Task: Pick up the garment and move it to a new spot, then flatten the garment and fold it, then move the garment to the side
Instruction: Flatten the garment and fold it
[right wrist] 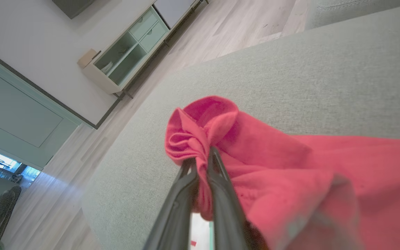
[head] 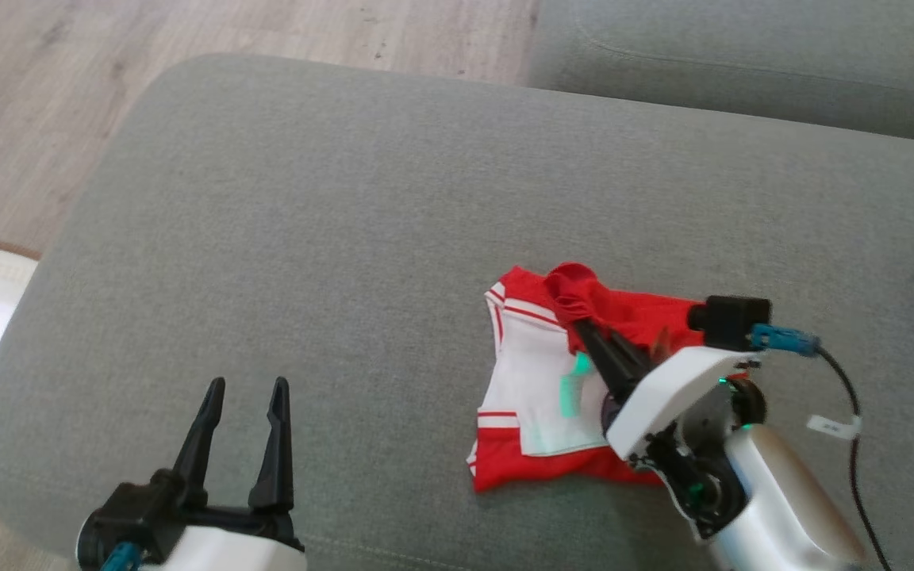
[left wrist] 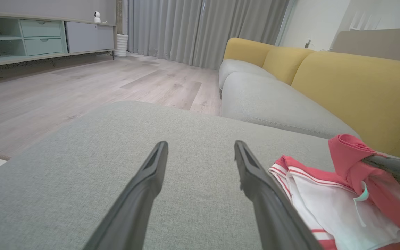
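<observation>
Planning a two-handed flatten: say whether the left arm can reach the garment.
Probably yes: the left gripper is open, with bare cushion between it and the garment; the right gripper pinches its top.

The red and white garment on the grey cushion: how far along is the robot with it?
Well along, by the look of it. Done: the right pincer is clamped on a bunch of red cloth of the garment. In hand: the folding; most of the garment lies partly folded on the cushion. The left pincer is open, holding nothing. Left: finishing the fold, setting it aside.
</observation>
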Available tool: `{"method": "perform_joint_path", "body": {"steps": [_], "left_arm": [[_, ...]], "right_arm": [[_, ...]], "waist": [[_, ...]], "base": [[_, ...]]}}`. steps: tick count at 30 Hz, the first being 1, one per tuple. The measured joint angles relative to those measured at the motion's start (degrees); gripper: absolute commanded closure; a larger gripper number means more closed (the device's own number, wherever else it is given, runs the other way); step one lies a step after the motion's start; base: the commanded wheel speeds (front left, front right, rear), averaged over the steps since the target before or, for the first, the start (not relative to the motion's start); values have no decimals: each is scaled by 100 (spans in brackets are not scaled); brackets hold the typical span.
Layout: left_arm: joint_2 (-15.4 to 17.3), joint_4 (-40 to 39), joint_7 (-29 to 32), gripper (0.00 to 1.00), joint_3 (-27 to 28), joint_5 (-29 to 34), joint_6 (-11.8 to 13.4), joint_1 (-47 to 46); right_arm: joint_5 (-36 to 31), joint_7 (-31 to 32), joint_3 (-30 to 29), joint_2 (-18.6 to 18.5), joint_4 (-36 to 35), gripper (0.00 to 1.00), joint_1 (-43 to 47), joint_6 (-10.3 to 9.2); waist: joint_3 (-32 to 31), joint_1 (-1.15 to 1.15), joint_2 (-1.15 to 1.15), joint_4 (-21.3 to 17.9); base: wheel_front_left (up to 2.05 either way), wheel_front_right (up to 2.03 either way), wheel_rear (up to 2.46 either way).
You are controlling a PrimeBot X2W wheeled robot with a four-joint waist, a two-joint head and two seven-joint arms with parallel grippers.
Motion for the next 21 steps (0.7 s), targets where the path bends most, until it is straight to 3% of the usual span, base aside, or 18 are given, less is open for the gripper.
{"method": "perform_joint_path", "body": {"steps": [4,5,6,7,8,11,15,18,21], "left_arm": [[-10,56,0,0,-13,0,-41,-9],[-12,69,0,0,-20,0,-41,-16],[-15,85,0,0,-30,0,-42,-25],[-15,85,0,0,-30,0,-42,-25],[-18,102,0,0,-43,0,-45,-40],[-26,154,1,0,-127,0,-75,-109],[-94,209,8,0,-215,0,-97,-108],[-166,226,8,0,-294,0,-100,-108],[-218,236,8,0,-372,47,-132,-106]], "right_arm": [[268,-256,319,-5,597,100,-296,0],[338,-300,403,-5,734,84,-362,0],[420,-378,502,-11,855,56,-425,-1],[420,-378,502,-11,855,13,-425,-1],[541,-432,615,-15,948,0,-485,0],[1110,-630,1013,-18,1176,0,-697,-1],[1206,-904,1237,-18,1272,0,-935,0],[982,-1167,1222,-20,1303,0,-1111,0],[344,-1419,983,-23,1371,0,-1230,-1]], "waist": [[4,0,0,119],[-1,0,0,135],[-9,0,0,148],[-9,0,0,148],[-18,0,0,158],[-60,0,0,159],[-105,0,0,87],[-137,0,0,2],[-157,0,0,-92]], "base": [[0,0,0],[0,0,0],[0,0,0],[0,0,0],[0,0,0],[0,0,0],[0,0,0],[0,0,0],[0,0,0]]}}
